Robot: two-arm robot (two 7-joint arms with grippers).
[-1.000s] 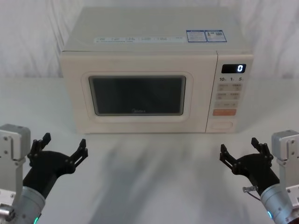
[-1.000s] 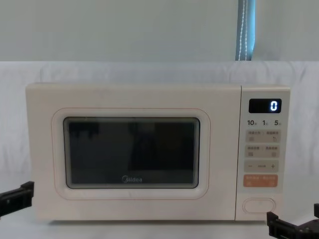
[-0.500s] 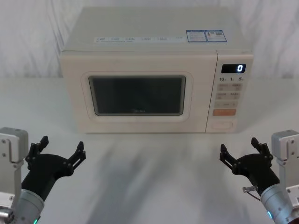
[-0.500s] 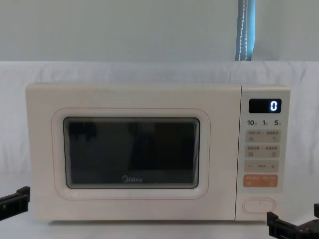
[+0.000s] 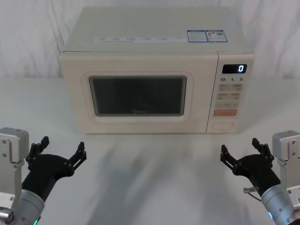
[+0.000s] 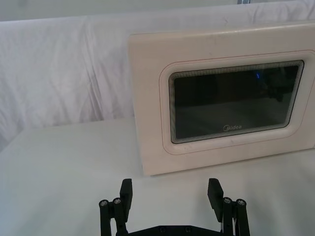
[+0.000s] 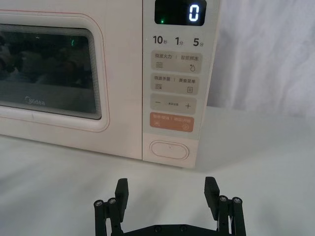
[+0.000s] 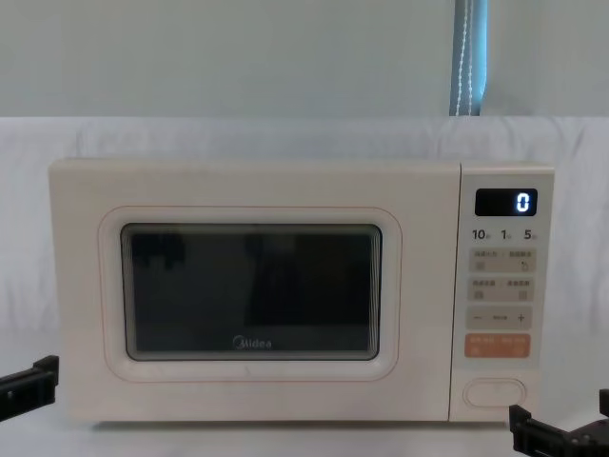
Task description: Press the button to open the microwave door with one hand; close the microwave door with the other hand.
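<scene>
I have the microwave [image 5: 157,75] sitting at my twelve o'clock on the white table [image 5: 150,178], its door [image 5: 138,96] flush with the front, so I judge nothing has started yet. The right gripper [image 5: 241,159] hangs low at about four o'clock with its jaws apart and nothing between them; the left gripper [image 5: 58,152] sits at about eight o'clock, jaws also apart and empty. Both are well short of the oven.

The button [image 7: 169,149] is the wide oval key at the bottom of the keypad strip, at roughly one o'clock from me, straight ahead of the right gripper in its wrist view. To press it cleanly I would bring the jaws together first, so one blunt tip meets the key, then drive straight in at its middle, keeping below the orange key [image 7: 171,121] just above it. The left gripper should stay outside the door's swing until it pops.

My count: one microwave, one door, one oval button, one orange key, one display [image 5: 234,68] reading 0, two grippers
</scene>
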